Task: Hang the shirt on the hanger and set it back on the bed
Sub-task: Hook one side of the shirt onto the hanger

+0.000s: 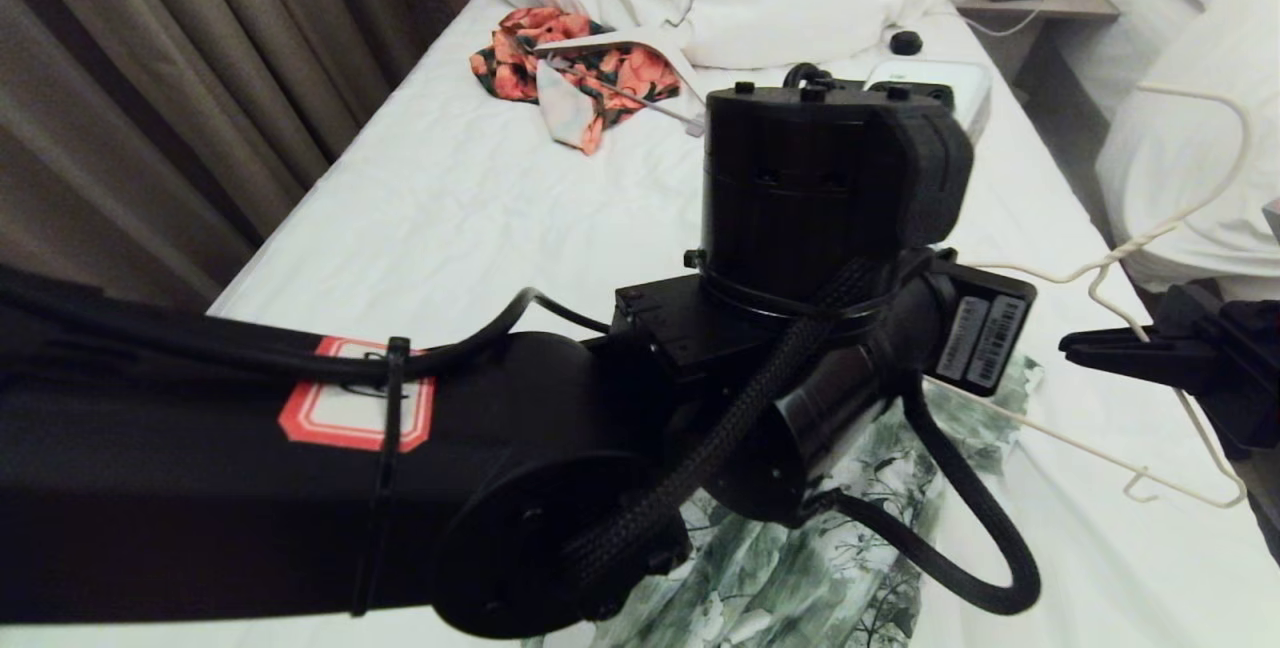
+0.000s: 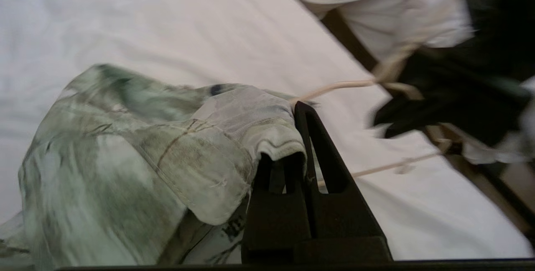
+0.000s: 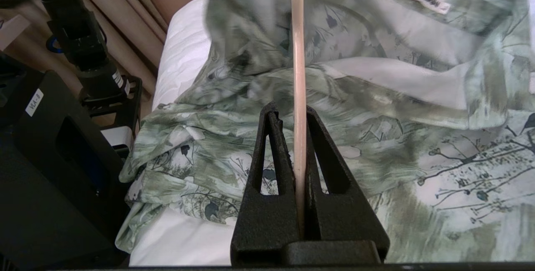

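Green-and-white floral shirt (image 1: 800, 568) lies rumpled on the bed (image 1: 450, 218), near its foot edge, partly hidden by the left arm. Left gripper (image 2: 292, 137) — clenched on a fold of the shirt's edge. Right gripper (image 3: 292, 129) — clamped on the cream wire hanger (image 1: 1170, 228), held above the bed's right side, one end reaching the shirt.

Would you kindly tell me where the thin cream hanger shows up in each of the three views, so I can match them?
Head view: the hanger is at the right edge, held by the right pincer.
Left wrist view: its cream wire runs out from behind the shirt, upper right of centre.
Right wrist view: one wire runs up the middle, clamped between the fingers.
Shared landmark: the green shirt.
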Controlling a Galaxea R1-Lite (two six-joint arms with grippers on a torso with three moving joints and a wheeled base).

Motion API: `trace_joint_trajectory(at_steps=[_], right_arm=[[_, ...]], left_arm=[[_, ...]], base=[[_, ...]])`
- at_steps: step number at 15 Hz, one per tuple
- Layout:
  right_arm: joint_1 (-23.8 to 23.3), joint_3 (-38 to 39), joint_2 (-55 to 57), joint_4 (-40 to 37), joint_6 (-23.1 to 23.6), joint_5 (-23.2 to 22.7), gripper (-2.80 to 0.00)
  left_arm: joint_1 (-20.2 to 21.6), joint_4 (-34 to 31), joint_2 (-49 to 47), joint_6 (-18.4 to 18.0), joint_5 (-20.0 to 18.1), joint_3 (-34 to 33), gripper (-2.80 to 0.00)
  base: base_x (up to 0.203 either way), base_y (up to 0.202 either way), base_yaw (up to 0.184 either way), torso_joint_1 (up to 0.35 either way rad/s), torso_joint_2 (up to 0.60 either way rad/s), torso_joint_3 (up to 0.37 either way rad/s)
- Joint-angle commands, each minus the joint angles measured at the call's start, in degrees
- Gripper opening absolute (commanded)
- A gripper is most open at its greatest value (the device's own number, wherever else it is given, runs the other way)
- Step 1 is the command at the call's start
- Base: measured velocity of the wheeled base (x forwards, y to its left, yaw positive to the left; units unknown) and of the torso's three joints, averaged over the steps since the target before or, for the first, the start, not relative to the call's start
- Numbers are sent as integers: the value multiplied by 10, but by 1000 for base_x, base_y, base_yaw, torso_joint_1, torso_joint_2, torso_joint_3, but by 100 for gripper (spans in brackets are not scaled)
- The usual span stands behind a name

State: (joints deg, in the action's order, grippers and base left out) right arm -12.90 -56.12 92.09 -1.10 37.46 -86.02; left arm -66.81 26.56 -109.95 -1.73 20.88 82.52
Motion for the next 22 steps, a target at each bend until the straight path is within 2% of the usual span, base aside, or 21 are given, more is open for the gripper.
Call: trace_joint_trajectory(at_steps=[1,4,6,8,11,13,18,22], right_arm=[[1,-3,4,0,2,-5,-280],[15,-7,20,17,2,-8,-280],[41,-7,25,37,-1,-8,-280],[65,-5,21,39,-2,-7,-280],[58,-4,21,40,0,-5,-280],[32,-2,27,40,2,-3,-280],[17,11,13,40,3,-4,-280],[11,18,3,40,3,-3,-280]], left_arm=[[-37,0,6,-3,2,4,-280],[-78,1,6,-21,14,-1,-280],[-76,1,-8,-27,14,-2,-280],[-51,2,-11,-33,13,-4,-280],[-7,1,34,-42,12,-33,-280],[10,-7,75,-74,13,-53,-280],[15,-82,160,-87,18,-98,-280],[15,-94,193,-99,41,-144,-280]], base=[[0,0,0,0,0,0],[0,0,0,0,0,0],[0,0,0,0,0,0],[0,0,0,0,0,0],[0,0,0,0,0,0],[0,0,0,0,0,0],[0,0,0,0,0,0],[0,0,0,0,0,0]])
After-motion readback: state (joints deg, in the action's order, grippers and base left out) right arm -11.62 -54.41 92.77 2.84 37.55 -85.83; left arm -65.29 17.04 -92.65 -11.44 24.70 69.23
